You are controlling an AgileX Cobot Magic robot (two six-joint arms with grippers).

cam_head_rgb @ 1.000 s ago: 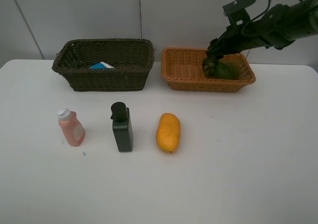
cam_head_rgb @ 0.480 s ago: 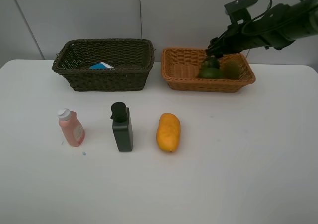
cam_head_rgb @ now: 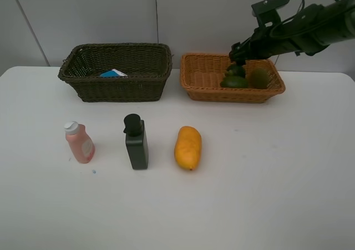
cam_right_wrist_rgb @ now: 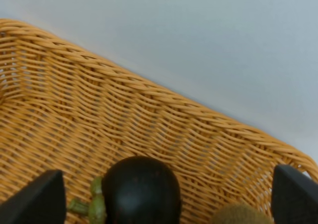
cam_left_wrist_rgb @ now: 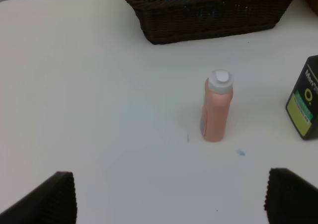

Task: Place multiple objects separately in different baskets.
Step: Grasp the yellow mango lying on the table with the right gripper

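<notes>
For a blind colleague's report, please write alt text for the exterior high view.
The right pincer hangs over the orange basket, which holds a mangosteen, lime and kiwi. A pink bottle, black pump bottle and mango rest on the white table; a dark basket sits behind.

Bright, even light — soft shadows, wrist views slightly blurred

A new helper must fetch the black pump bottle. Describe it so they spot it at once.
On the white table, three things sit in a row before the dark wicker basket and the orange wicker basket. The black pump bottle is the middle one, between the pink white-capped bottle and the yellow-orange mango; it alone is dark and square-sided.
</notes>
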